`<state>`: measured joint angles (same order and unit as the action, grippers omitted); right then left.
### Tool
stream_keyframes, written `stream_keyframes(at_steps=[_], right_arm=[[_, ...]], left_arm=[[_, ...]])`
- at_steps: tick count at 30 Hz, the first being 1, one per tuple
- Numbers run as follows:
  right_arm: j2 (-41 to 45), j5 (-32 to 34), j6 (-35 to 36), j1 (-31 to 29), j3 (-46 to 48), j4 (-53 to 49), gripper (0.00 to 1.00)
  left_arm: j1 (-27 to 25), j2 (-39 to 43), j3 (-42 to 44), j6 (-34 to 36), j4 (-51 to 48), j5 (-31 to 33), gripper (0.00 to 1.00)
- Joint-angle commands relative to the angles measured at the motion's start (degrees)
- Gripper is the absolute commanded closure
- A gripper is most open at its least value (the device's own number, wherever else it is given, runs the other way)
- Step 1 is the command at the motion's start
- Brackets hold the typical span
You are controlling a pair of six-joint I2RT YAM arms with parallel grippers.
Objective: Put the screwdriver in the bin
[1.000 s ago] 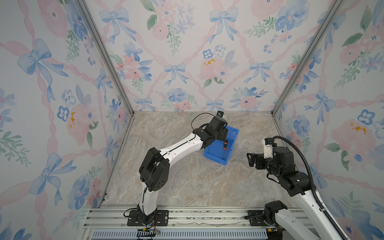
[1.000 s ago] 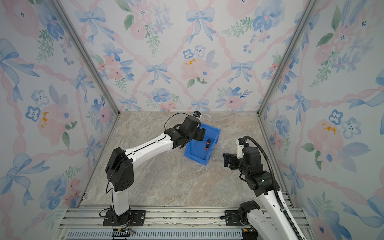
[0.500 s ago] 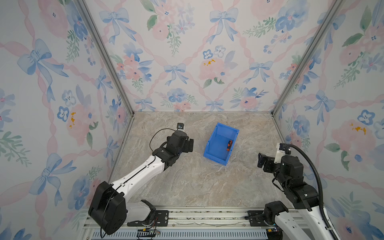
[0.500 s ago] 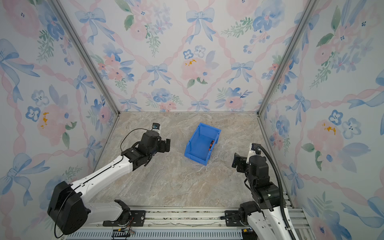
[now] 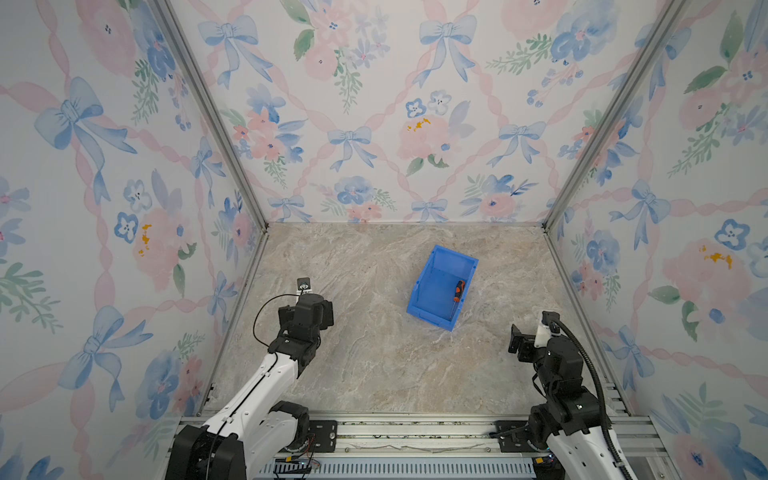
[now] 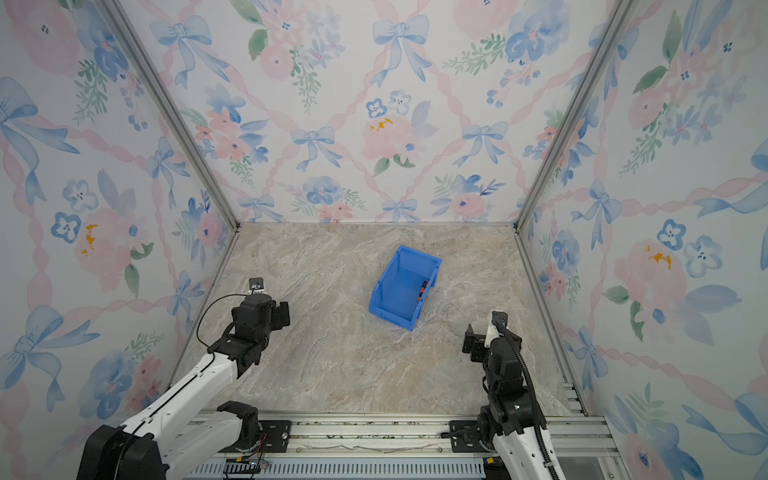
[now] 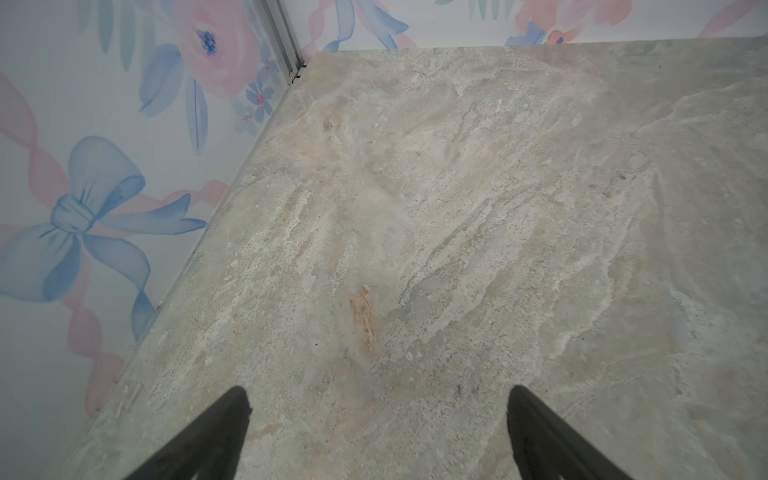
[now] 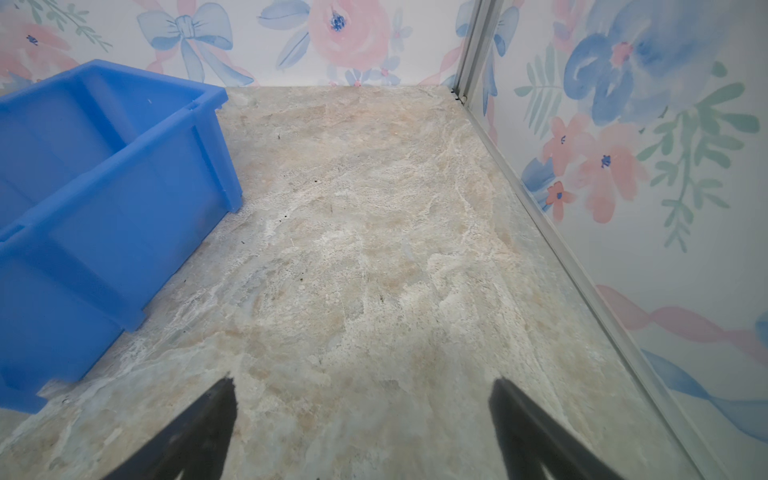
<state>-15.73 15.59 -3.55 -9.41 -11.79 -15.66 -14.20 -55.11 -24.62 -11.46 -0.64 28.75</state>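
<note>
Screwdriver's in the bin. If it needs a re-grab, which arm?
Right, probably: the right gripper is open and nearer the bin than the left gripper, and the screwdriver lies beside the bin's wall on that side.

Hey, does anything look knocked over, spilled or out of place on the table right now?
Nothing much. The bin sits upright, only turned at an angle to the table edges, with the screwdriver lying inside along one wall. The left gripper and right gripper are open, empty and clear of it.
</note>
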Motion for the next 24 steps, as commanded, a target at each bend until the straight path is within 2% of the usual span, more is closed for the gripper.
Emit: stream_keyframes(at_steps=[1,4,6,8,14,19,24], right_arm=[[-1.8,-1.8,3.1,0.5,1.4,6.4,0.03],[-6.1,-1.9,3.4,0.5,1.3,8.5,0.03],[-8.9,-2.0,3.4,0.5,0.9,9.6,0.03],[-11.1,-2.5,3.5,0.5,0.4,10.4,0.03],[-15.6,-2.6,3.5,0.5,-0.5,12.1,0.03],[-20.9,-1.2,2.9,0.6,-1.8,13.8,0.03],[-27.7,-2.3,4.1,0.9,-1.9,22.6,0.03]], left_arm=[[0.0,5.3,7.3,8.4,14.0,-0.6,0.03],[1.4,11.4,15.9,13.4,23.4,-2.4,0.02],[4.5,12.8,17.2,11.7,22.0,-5.9,0.03],[4.8,12.8,17.5,11.6,21.5,-6.2,0.03],[4.9,10.2,18.3,6.9,23.2,-9.8,0.02],[6.2,5.6,17.8,8.0,28.3,-10.6,0.03],[6.7,-0.1,17.2,8.9,35.5,-10.8,0.03]])
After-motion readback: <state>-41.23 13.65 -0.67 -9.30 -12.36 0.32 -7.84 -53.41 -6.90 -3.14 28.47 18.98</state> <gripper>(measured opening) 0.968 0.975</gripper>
